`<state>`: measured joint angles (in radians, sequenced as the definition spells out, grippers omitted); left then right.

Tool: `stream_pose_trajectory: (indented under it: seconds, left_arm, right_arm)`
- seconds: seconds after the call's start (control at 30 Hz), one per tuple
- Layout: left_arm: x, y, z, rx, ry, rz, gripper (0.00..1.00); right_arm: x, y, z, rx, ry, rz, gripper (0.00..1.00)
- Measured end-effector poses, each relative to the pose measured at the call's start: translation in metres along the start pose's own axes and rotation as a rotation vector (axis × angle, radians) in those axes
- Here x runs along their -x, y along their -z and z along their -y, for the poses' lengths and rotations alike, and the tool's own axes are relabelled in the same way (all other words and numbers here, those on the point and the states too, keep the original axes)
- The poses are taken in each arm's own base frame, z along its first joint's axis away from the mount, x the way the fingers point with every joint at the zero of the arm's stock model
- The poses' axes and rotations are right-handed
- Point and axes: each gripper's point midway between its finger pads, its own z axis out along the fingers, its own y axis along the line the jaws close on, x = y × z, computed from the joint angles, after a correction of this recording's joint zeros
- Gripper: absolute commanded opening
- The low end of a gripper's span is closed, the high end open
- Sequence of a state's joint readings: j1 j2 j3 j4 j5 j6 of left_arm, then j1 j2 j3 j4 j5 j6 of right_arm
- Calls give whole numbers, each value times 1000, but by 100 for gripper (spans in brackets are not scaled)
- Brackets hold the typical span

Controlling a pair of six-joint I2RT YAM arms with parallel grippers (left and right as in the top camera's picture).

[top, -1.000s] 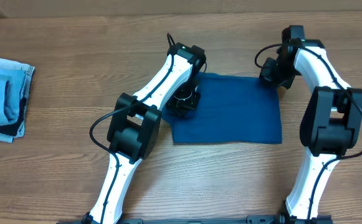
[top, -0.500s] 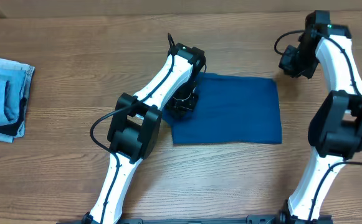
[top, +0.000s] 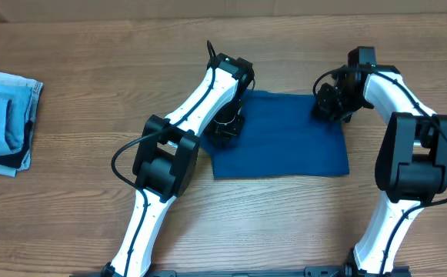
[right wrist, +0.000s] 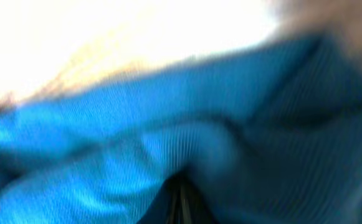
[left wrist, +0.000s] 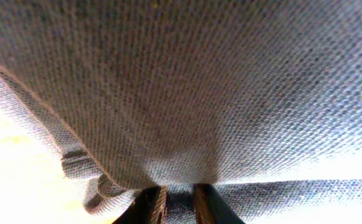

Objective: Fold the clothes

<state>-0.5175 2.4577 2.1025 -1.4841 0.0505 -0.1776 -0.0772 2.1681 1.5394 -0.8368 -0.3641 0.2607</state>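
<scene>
Neatly folded teal shirt, long axis left-right, flat on table

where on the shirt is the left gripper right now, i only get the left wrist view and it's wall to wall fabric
Observer: The left gripper is down at the left edge of the shirt, toward its far corner.
Operator: ok and the right arm
Observer: The right gripper is at the shirt's far right corner.
Operator: anything else on the table
Observer: A pale blue denim stack sits at the left edge of the table, well apart from the shirt.
</scene>
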Motion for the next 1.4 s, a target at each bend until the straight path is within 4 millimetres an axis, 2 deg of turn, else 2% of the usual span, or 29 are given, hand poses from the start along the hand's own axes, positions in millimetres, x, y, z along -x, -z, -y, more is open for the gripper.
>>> stream_pose_trajectory:
  seconds: [0.07, 0.23, 0.3, 0.33, 0.43, 0.47, 0.57, 0.63, 0.7, 0.73, 0.8, 0.87, 0.97, 1.03, 1.17, 1.27, 1.4]
  left_arm:
    - [0, 0, 0, 0, 0, 0, 20]
    - [0, 0, 0, 1, 0, 0, 22]
    - [1, 0, 0, 1, 0, 4, 12]
    - [1, 0, 0, 2, -1, 6, 12]
    - [2, 0, -2, 9, 3, 7, 21]
    - [1, 1, -3, 19, 8, 4, 22]
    - [9, 16, -8, 26, 41, 32, 25]
    - [22, 41, -11, 15, 77, 103, 34]
    - [38, 75, -14, -12, 108, 213, 48]
    - [47, 97, -15, -31, 122, 289, 48]
    - [61, 132, -16, -72, 139, 413, 40]
    - [65, 144, -15, -88, 141, 457, 31]
    - [72, 137, -6, -117, 118, 463, 17]
    - [80, 118, 6, -129, 66, 448, 15]
    - [79, 55, 23, -117, 8, 337, 15]
    - [79, 30, 23, -103, 2, 303, 17]
    - [91, 19, 8, -83, 38, 332, 18]
  right_arm:
    - [20, 1, 6, -47, 1, 93, 4]
    - [44, 11, 30, -113, -42, 187, 4]
    - [53, 23, 56, -148, -100, 209, 4]
    - [54, 27, 66, -166, -121, 213, 4]
    - [55, 50, 94, -183, -205, 184, 5]
    - [60, 61, 95, -163, -217, 188, 6]
    - [65, 88, 72, -87, -202, 175, 15]
    - [55, 106, 56, -59, -193, 142, 16]
    - [43, 118, 46, -46, -187, 113, 16]
    - [40, 120, 45, -44, -187, 104, 16]
    - [29, 128, 35, -8, -183, 73, 16]
    - [26, 128, 27, 35, -166, 54, 16]
    - [24, 128, 18, 82, -150, 44, 17]
    - [23, 129, 11, 124, -126, 35, 17]
    - [17, 129, 0, 173, -98, 6, 17]
    - [13, 127, -7, 188, -81, -6, 17]
    - [7, 125, -15, 196, -48, -29, 20]
